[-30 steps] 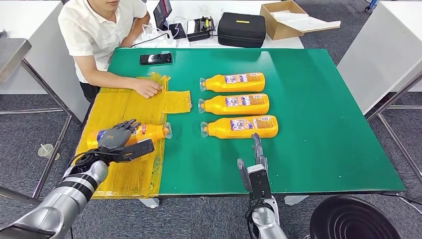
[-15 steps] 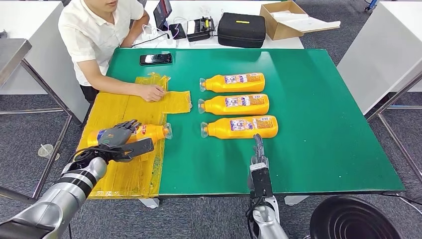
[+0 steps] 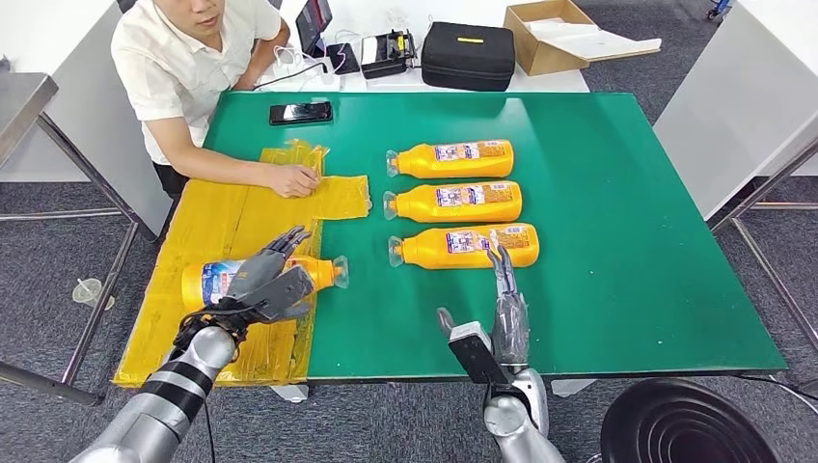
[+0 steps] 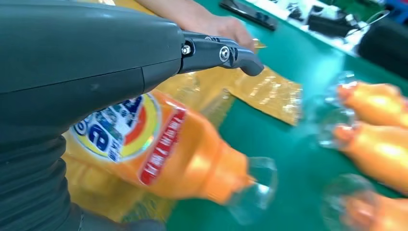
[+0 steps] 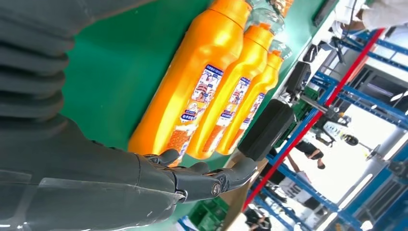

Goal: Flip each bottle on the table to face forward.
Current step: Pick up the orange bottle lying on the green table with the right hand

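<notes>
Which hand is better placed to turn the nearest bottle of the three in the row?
Probably the right hand: its fingertips reach that nearest bottle. The left hand is over another bottle.

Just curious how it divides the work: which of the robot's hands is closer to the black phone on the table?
Left. The left hand is over a bottle on the phone's side of the table; the right hand hovers farther away, by the table's near edge.
</notes>
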Robot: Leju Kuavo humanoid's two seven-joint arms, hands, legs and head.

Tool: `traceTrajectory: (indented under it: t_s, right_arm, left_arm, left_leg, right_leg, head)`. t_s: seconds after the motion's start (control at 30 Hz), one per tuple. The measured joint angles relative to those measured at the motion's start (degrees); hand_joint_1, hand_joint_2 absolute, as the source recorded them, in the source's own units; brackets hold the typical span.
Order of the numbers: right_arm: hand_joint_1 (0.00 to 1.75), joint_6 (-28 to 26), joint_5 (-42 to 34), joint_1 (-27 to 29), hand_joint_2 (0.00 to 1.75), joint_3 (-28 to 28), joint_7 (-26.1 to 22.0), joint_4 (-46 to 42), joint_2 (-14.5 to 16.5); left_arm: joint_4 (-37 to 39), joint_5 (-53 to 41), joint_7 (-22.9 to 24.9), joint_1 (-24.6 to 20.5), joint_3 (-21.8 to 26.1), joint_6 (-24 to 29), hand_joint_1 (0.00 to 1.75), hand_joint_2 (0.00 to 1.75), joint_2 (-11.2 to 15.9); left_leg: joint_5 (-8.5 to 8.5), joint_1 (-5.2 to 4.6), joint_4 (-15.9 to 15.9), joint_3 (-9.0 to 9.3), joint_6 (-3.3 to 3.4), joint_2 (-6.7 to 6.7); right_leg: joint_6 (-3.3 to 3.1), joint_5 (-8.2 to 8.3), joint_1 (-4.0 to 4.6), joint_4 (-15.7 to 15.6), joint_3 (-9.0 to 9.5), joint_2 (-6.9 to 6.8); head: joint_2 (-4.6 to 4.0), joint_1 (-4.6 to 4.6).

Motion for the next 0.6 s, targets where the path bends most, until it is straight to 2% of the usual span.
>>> traceTrajectory:
  t_s: [0.13,0.33,0.6]
  right_arm:
    - [0.0,-0.34,1.18,-0.05,1.75,0.66,0.45,-0.01,-0.9]
    - [0.0,-3.28,7.97,-0.67,1.75,1.91,3.37,-0.65,-3.05]
    - [0.0,-1.92,10.27,-1.96,1.75,2.67,5.98,-1.85,-5.56]
  left_arm:
    - [-4.05,1.02,-0.16,2.01,0.02,-0.33,0.0,1.75,-0.03]
    - [-8.18,2.59,-1.67,4.02,0.01,0.71,0.0,1.75,-0.46]
    - [-12.25,4.12,-2.09,5.75,-0.05,0.71,0.0,1.75,-0.82]
  left_leg:
    - [0.0,0.02,-0.01,-0.02,-0.01,0.0]
    - [0.01,0.02,0.0,-0.03,0.0,0.0]
    - [0.01,0.01,0.0,-0.07,0.0,0.0]
  right_leg:
    - [-0.01,0.0,0.04,0.0,-0.03,0.0]
    - [0.0,0.0,0.01,0.0,-0.01,0.0]
    - [0.0,0.01,0.01,0.0,-0.03,0.0]
  head:
    - [0.0,0.0]
    - [0.0,0.0]
    - [0.0,0.0]
